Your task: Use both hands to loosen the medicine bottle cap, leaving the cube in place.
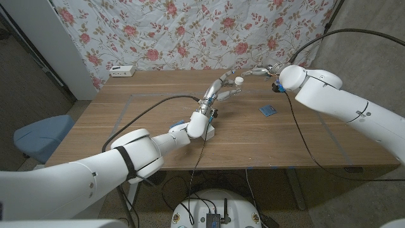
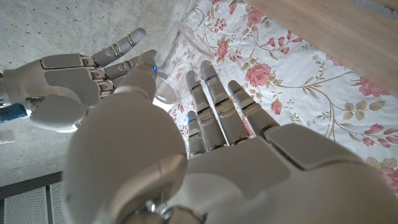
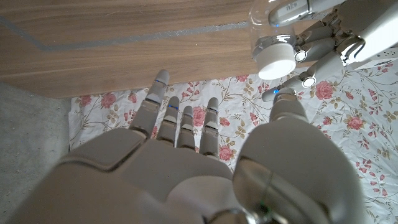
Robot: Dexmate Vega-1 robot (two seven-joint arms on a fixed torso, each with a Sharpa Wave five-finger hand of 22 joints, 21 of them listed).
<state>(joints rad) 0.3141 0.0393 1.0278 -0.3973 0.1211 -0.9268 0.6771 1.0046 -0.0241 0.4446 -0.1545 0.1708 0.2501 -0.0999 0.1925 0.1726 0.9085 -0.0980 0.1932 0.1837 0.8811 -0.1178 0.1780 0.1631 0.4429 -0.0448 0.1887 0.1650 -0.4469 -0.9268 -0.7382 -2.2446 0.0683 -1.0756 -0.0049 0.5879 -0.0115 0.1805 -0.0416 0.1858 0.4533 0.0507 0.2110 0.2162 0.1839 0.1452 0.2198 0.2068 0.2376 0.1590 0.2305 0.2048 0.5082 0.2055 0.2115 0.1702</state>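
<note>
Left hand (image 1: 223,88) holds bottle (image 1: 238,82); right hand (image 1: 261,69) open.

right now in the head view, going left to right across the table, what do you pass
white box at the far left edge → left robot hand holding the medicine bottle → right robot hand close beside its cap → blue cube
</note>
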